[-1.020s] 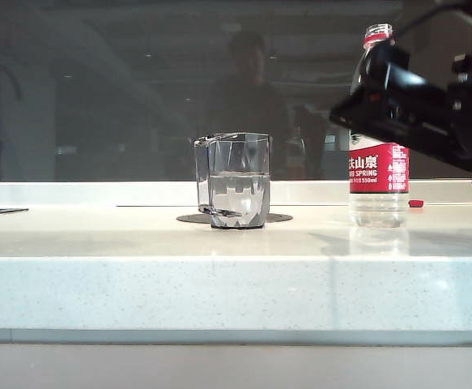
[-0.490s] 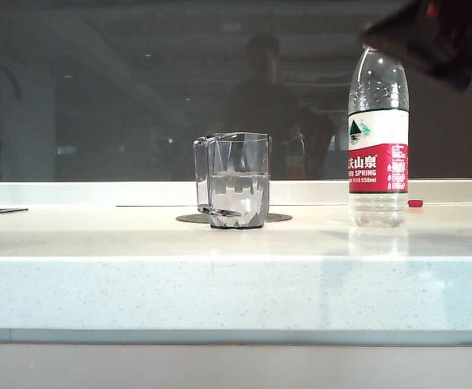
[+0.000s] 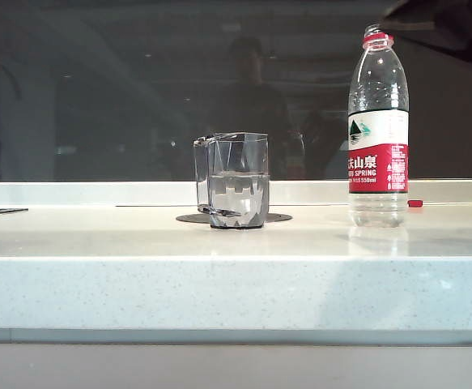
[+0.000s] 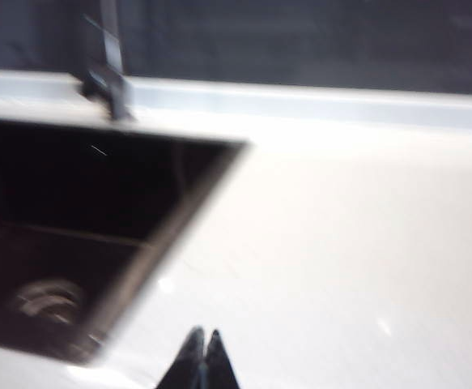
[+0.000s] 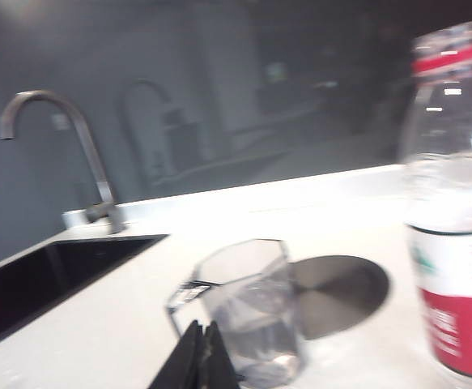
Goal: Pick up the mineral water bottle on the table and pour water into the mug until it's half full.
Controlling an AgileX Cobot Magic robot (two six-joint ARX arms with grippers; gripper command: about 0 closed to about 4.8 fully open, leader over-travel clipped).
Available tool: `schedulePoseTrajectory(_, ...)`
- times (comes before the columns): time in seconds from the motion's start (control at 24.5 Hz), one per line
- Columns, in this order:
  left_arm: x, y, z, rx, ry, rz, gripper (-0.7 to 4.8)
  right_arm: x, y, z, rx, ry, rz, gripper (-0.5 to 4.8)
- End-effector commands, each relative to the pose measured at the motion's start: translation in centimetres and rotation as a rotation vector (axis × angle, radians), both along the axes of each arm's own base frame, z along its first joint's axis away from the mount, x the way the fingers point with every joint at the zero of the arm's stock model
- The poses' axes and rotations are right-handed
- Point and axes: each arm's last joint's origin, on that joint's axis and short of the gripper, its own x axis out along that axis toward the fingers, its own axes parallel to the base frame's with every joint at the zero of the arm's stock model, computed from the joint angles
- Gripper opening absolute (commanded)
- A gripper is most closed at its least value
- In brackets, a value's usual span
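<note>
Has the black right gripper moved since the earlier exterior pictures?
Yes. The right gripper, shut, rose from in front of the clear plastic mineral water bottle, up and right of its neck.

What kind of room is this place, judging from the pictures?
Probably a kitchen, or a mock-up of one. A white stone-like countertop has a dark sink set into it with a curved metal faucet behind, and a mug and water bottle stand on it.

Black claws (image 4: 201, 356) (image 5: 200, 356), thin tapered fingertips.
</note>
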Motion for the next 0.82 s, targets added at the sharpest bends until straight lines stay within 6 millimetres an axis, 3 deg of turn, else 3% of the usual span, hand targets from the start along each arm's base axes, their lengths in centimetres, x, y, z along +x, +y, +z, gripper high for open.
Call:
schedulePoseTrajectory(0.04, 0.0, -0.3, -0.6, -0.013, 0.072, -0.089, -0.04, -1.2, 0.1, 0.6, -0.04, -0.021, -0.109, -0.05)
schedulePoseTrajectory(0.33, 0.0, -0.3, 0.4, 0.0, -0.033, -0.094, -0.04, -1.9, -0.3, 1.3, -0.014, -0.033, -0.162, -0.05)
schedulePoseTrajectory(0.82, 0.0, -0.6, 0.4, 0.0, -0.035, -0.138, -0.04, -1.9, -0.3, 1.3, -0.11, -0.07, -0.197, -0.05)
